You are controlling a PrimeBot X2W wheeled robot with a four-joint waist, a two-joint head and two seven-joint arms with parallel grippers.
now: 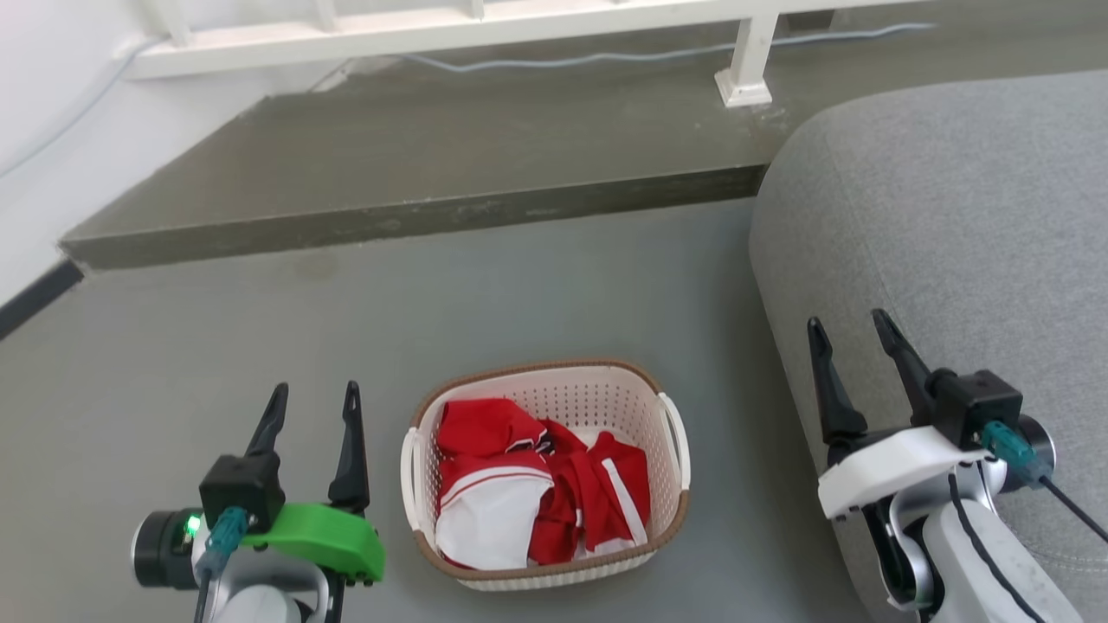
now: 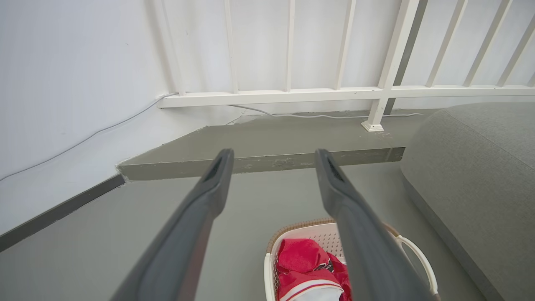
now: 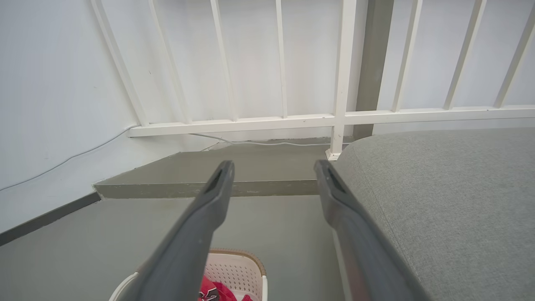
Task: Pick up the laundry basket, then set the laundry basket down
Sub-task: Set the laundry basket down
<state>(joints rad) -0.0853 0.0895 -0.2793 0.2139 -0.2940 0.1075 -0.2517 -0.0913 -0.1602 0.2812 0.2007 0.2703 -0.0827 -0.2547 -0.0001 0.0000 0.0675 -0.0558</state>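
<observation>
- The left pincer (image 1: pixel 316 389) points forward well above the grey floor (image 1: pixel 554 294), its two dark fingers apart and empty, just left of the basket (image 1: pixel 589 394) and not touching it.
- The right pincer (image 1: pixel 847 322), fingers likewise spread with nothing between them, sits farther out to the right, in front of the rounded edge of a grey sofa (image 1: pixel 952 216) and well apart from the basket.
- The cream basket stands upright on the floor between the two arms, nearer the left one, with its brown rim level and a white handle (image 1: pixel 677 433) on each side.
- Red and white clothes (image 1: pixel 537 484) lie crumpled inside it, below the rim.
- In the left wrist view the basket shows low and to the right, partly behind one finger; in the right wrist view a corner of it shows at the bottom left.
- Beyond the basket, bare floor runs to a low concrete step (image 1: pixel 415 156) with a scuffed front edge.
- A white railing (image 1: pixel 433 35) stands along the step, one post planted beside the sofa, and a pale cable (image 1: pixel 606 59) trails at its foot.
- A white wall (image 1: pixel 52 104) closes the scene at the left.
</observation>
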